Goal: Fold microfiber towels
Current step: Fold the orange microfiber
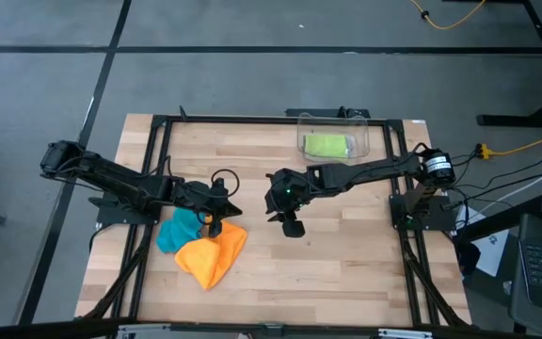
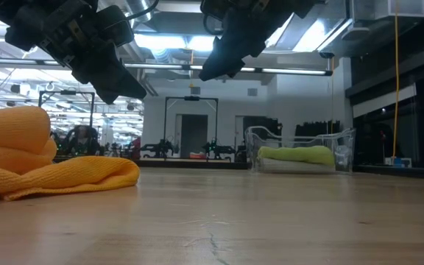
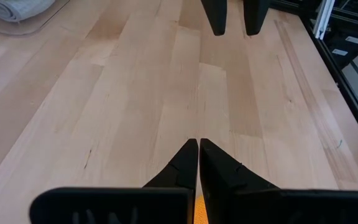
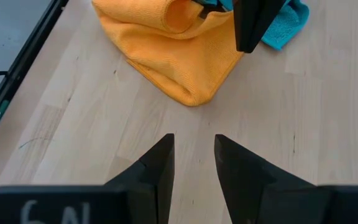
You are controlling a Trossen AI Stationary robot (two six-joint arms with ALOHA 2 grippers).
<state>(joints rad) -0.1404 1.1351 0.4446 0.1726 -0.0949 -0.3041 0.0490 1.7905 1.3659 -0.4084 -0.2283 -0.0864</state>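
Crumpled orange microfiber towel [image 1: 213, 257] lies near table [image 1: 346, 273] front-left corner, touching teal blue towel [image 1: 178, 230]. Left gripper [image 1: 216, 226] hovers above them, fingers closed, empty. Right gripper [image 1: 293, 226] at table centre, fingers apart, empty. Lime green towel [image 1: 326, 145] sits in clear plastic bin [image 1: 362, 132] at back edge.

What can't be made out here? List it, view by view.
- Grey towel: left wrist view, cut off by the picture's edge; in the bin, mostly hidden under the green towel from above.
- Teal towel: partly covered by the orange towel and left gripper; hidden in the low view.
- Whether the left gripper's shut fingers pinch orange cloth: hidden by the fingers.
- Right gripper: open, empty.
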